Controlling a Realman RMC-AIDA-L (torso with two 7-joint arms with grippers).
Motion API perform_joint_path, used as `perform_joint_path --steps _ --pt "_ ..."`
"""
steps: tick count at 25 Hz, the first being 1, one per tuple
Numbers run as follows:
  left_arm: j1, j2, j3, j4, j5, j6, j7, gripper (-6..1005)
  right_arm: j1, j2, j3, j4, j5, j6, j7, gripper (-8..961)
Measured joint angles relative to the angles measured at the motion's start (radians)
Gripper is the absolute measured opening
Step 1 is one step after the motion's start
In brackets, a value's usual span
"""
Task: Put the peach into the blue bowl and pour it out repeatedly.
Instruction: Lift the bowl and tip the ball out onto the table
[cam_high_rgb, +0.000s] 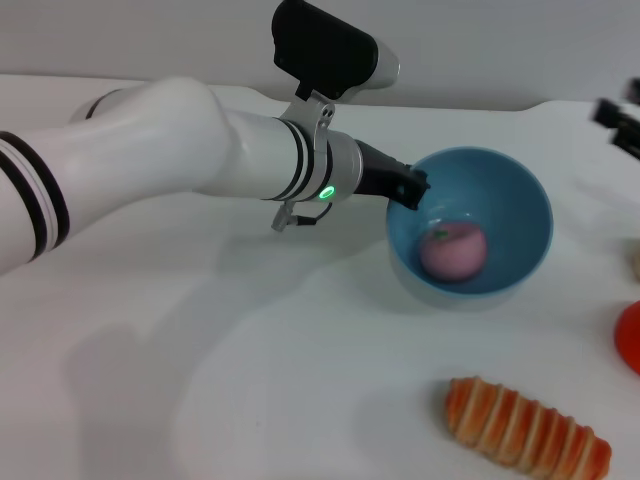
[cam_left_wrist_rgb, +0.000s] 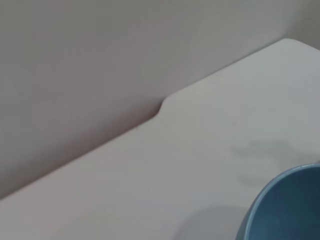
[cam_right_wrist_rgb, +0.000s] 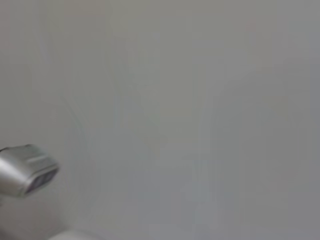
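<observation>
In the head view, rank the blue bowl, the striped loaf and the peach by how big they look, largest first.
1. Blue bowl, held tilted at its rim by the left gripper.
2. Striped loaf; about as long as the bowl is wide, but nearer the camera, so this order is unsure.
3. Peach, clearly smallest, inside the bowl.

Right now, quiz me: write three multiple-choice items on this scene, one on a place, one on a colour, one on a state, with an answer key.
1. Where is the peach?
A. On the table
B. Inside the blue bowl
C. On the striped loaf

2. What colour is the bowl?
A. Light blue
B. Red
C. White

3. How does the bowl sit?
A. Upside down
B. Flat and level
C. Tilted, the left gripper at its rim

Key: B, the pink ball lies in it; A, by its glossy walls; C, its opening faces the head camera.
</observation>
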Motion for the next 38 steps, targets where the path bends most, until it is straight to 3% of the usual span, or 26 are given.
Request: perform_joint_path --steps 4,10,18,26,32,38 --pt "0.001 0.005 -0.002 0.016 0.012 -0.002 0.006 -1 -0.051 -0.005 0.039 0.144 0.155 0.047 -0.249 578" --pt "-0.027 0.003 -0.004 0.063 0.132 -0.052 0.026 -1 -0.081 -0.004 0.182 0.36 0.196 0.07 -0.458 578" --pt "-0.059 0.0 0.052 0.195 0.452 -0.118 0.024 0 -0.11 -0.001 0.313 0.551 0.202 0.044 -0.543 578" --pt "-0.048 -0.002 0.18 0.243 0.701 -0.171 0.029 -1 -0.155 0.0 0.416 0.592 0.202 -0.039 -0.601 578" --pt "0.004 -0.003 0.262 0.282 0.9 -0.244 0.036 -1 -0.162 -0.001 0.442 0.602 0.202 -0.043 -0.602 578" --pt "0.069 -0.003 0.29 0.289 0.943 -0.372 0.189 -1 -0.168 -0.004 0.482 0.603 0.202 -0.038 -0.603 578"
